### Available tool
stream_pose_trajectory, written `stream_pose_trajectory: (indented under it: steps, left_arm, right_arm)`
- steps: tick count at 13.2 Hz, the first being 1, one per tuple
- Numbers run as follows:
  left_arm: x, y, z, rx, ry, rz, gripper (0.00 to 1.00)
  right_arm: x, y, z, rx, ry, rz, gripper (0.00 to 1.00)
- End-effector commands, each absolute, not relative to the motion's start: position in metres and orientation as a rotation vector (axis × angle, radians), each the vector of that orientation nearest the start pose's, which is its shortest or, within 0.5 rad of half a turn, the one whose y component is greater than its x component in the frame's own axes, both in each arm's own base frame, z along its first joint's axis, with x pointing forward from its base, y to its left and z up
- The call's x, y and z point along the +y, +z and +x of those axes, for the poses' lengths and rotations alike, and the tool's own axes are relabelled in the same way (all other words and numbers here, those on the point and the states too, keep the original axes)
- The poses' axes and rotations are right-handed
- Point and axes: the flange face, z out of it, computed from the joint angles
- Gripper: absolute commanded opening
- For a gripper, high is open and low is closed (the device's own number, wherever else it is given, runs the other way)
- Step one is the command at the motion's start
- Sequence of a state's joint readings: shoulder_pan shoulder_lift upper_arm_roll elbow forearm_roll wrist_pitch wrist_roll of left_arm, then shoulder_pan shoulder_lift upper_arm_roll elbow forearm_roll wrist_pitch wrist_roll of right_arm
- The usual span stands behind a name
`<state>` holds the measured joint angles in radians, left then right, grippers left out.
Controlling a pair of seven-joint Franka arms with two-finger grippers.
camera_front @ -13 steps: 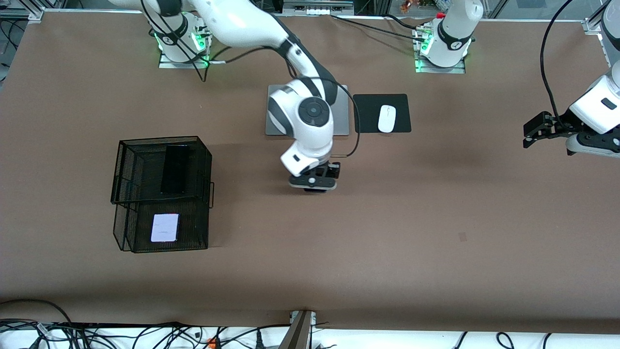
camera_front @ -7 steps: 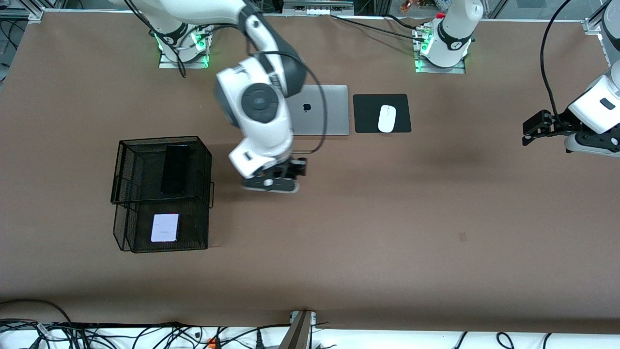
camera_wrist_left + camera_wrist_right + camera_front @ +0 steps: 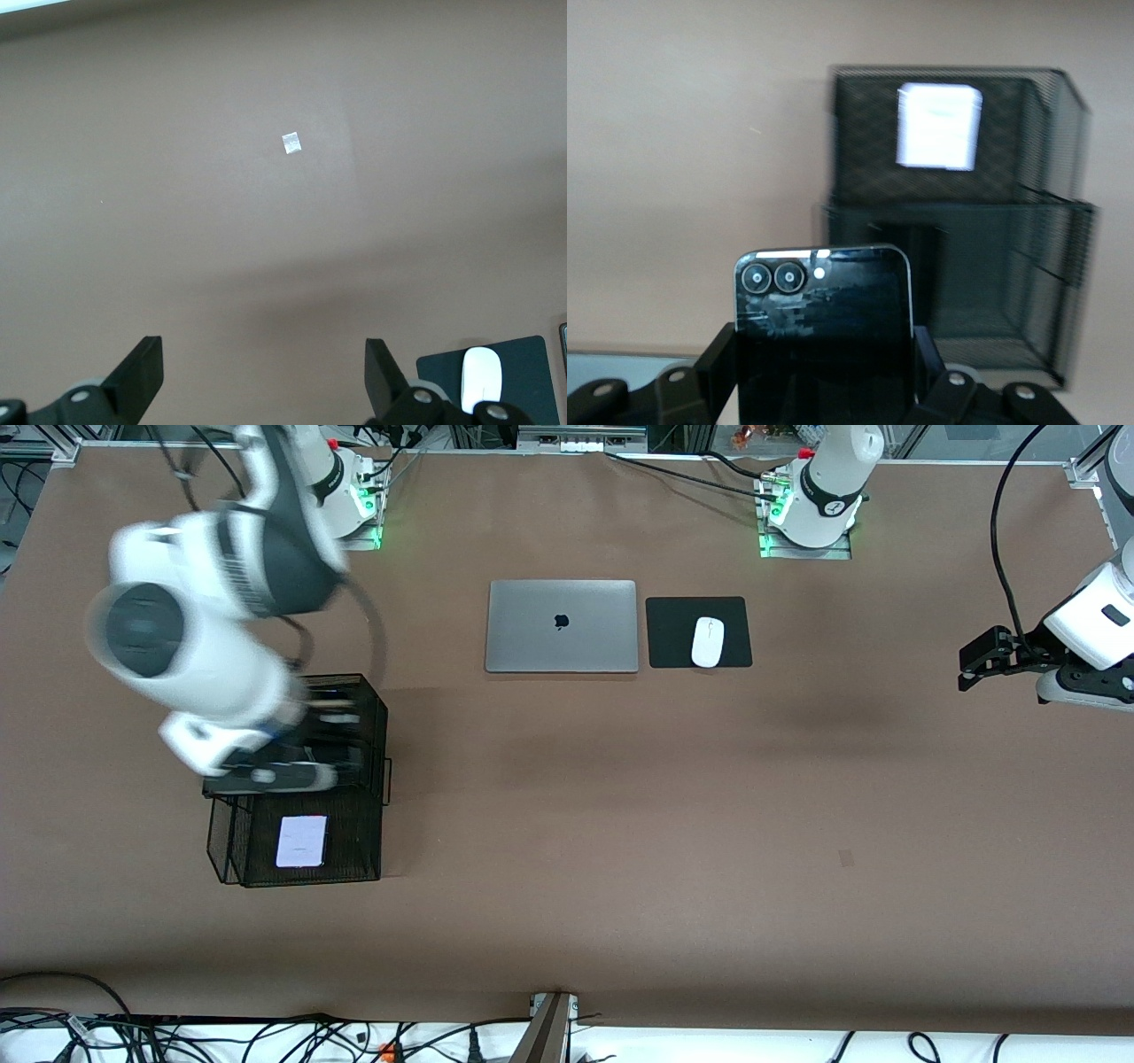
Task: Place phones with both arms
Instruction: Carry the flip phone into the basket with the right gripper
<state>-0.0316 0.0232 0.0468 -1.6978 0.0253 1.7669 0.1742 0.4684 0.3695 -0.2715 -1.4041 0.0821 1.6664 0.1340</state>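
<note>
phones are nearly sorted, we judge: the white-lavender phone lies in the lower tier of the black mesh organizer, nearer the front camera, and a long black phone shows in the upper tier. our right tool, over that upper tier, is clenched on the small black phone, which is left to set down. the left tool waits released over the surface at its own end.
</note>
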Motion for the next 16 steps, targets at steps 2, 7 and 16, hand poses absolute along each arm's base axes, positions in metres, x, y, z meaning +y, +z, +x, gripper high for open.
stream_pose_trajectory:
  steps: [2, 7, 16]
  left_arm:
    - [0.013, 0.572, 0.572, 0.266, -0.06, -3.102, 1.0]
    - [0.011, 0.573, 0.573, 0.27, -0.065, -3.103, 1.0]
    - [-0.002, 0.572, 0.574, 0.287, -0.064, -3.102, 1.0]
  right_arm:
    - [0.09, 0.473, 0.597, -0.171, 0.132, -3.115, 0.19]
    - [0.007, 0.4, 0.593, -0.157, 0.095, -3.103, 0.19]
    - [-0.012, 0.311, 0.6, -0.134, 0.182, -3.108, 0.84]
